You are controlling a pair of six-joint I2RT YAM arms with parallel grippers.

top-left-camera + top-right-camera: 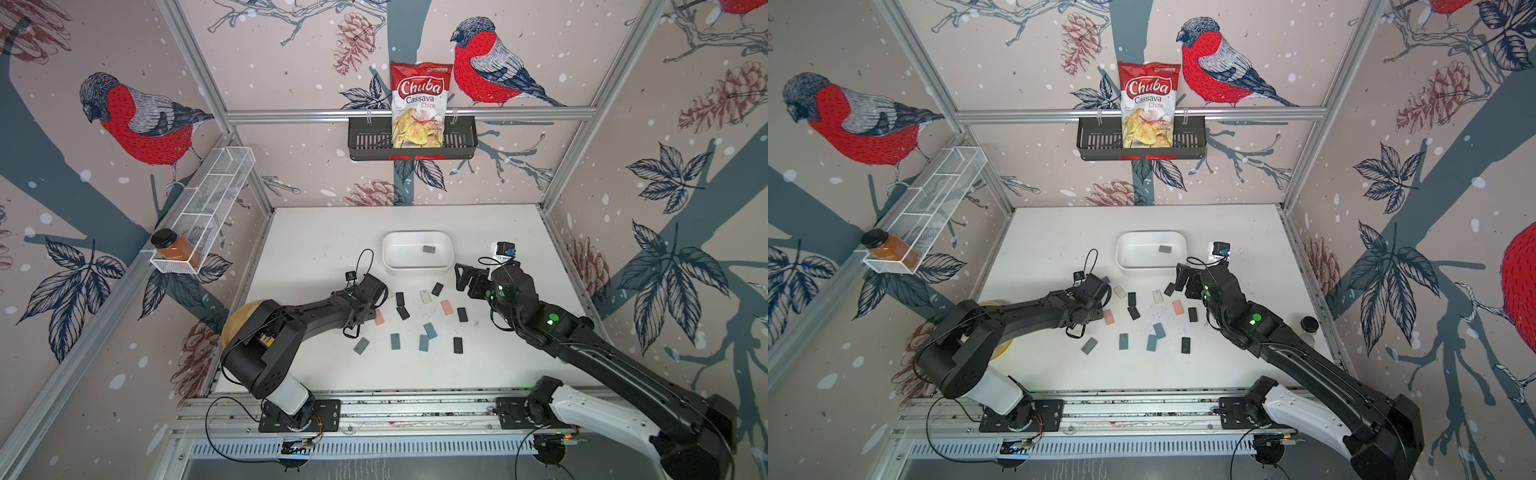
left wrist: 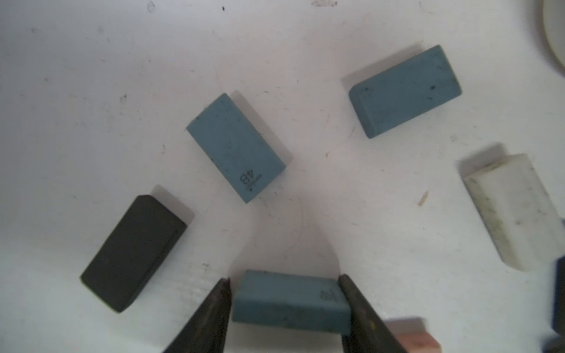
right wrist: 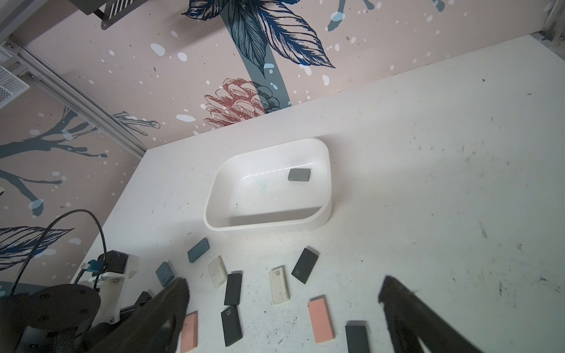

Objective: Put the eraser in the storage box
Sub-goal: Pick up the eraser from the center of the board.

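Counting from the left wall: one white wire rack (image 1: 208, 199) holds one amber jar (image 1: 176, 249) at its near end. Next comes the left gripper (image 2: 284, 278), down at the table (image 1: 332, 232) with a finger at each short end of one blue eraser (image 2: 290, 302) lying flat, in front of the box and to its left. Honestly can't tell if it's squeezing or just bracketing it.

Loose erasers in a top view: five black (image 1: 1132, 298), two pink (image 1: 1178, 307), two white (image 1: 1157, 296), four blue (image 1: 1158, 330) and one grey (image 1: 1089, 345).

Behind them, mid-table, the storage box (image 1: 415, 270) holds one grey eraser (image 1: 428, 249). On the back wall, one chips bag (image 1: 419, 104) stands in one black basket (image 1: 365, 141).

The right gripper (image 1: 464, 277) hovers just beside the box's near right corner, spread wide, nothing in it.
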